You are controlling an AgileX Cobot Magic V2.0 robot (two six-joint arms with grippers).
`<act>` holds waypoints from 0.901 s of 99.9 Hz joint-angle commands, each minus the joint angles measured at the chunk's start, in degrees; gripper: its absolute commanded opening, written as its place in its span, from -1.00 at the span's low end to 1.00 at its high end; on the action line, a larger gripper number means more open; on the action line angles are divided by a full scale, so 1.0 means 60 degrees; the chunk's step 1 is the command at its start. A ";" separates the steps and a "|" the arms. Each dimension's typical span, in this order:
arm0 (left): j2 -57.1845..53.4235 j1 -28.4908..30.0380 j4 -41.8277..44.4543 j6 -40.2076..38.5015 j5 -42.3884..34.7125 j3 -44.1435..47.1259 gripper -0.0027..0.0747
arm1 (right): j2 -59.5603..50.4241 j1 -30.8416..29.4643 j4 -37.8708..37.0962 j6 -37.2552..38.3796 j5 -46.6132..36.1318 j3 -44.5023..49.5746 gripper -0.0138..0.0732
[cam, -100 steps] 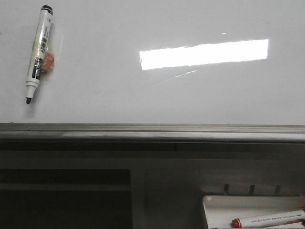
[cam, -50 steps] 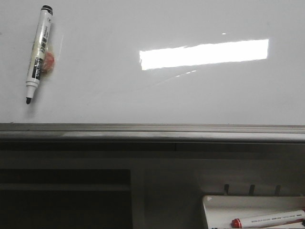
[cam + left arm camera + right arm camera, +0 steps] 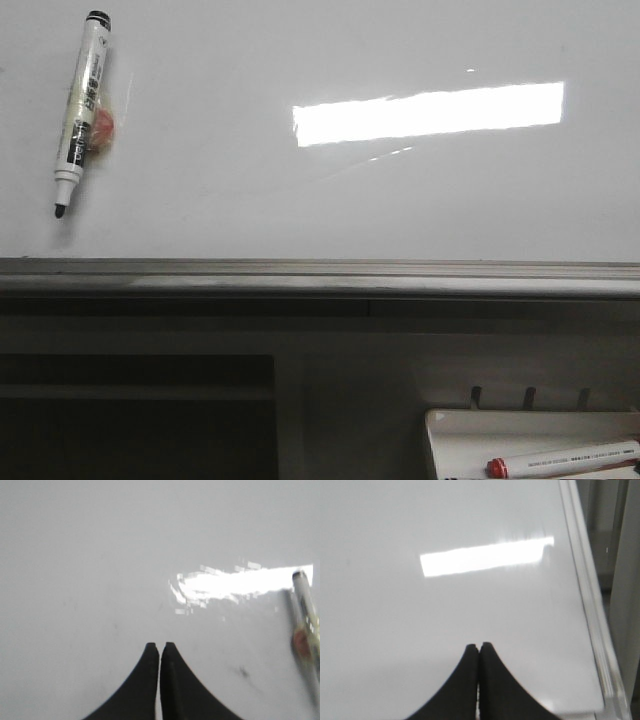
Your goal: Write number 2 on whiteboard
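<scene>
The whiteboard (image 3: 330, 200) fills the upper front view, glossy white with a bright rectangular reflection and a grey edge rail (image 3: 320, 277). No number 2 shows on it. A black-tipped marker (image 3: 80, 105) lies uncapped at the board's far left, over a small red patch; it also appears blurred as the marker (image 3: 306, 630) in the left wrist view. My left gripper (image 3: 160, 646) hovers over bare board (image 3: 100, 580), shut and holding nothing. My right gripper (image 3: 479, 646) is likewise shut and empty over the board (image 3: 445, 605), near its edge rail (image 3: 590, 610). Neither gripper shows in the front view.
Below the rail, at the lower right, stands a small white tray (image 3: 460, 440) holding a red-capped marker (image 3: 560, 460). Dark shelving (image 3: 140, 410) sits under the board at the left. A faint dark smudge (image 3: 243, 671) marks the board near the marker.
</scene>
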 commanded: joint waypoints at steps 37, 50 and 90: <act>-0.0256 0.0013 -0.0168 -0.0090 -0.2111 0.0098 -0.98 | -0.0199 -0.0053 0.0023 -0.0020 -0.3037 0.0232 -0.82; -0.0256 0.0013 -0.0817 -0.0440 -0.2016 0.0052 -0.99 | -0.0199 -0.0034 0.0043 0.0411 -0.0948 -0.0203 -0.82; 0.1841 -0.0009 -0.1040 -0.0440 0.1669 -0.2706 -0.98 | 0.2140 -0.0034 0.1438 0.0510 0.5066 -0.3681 -0.82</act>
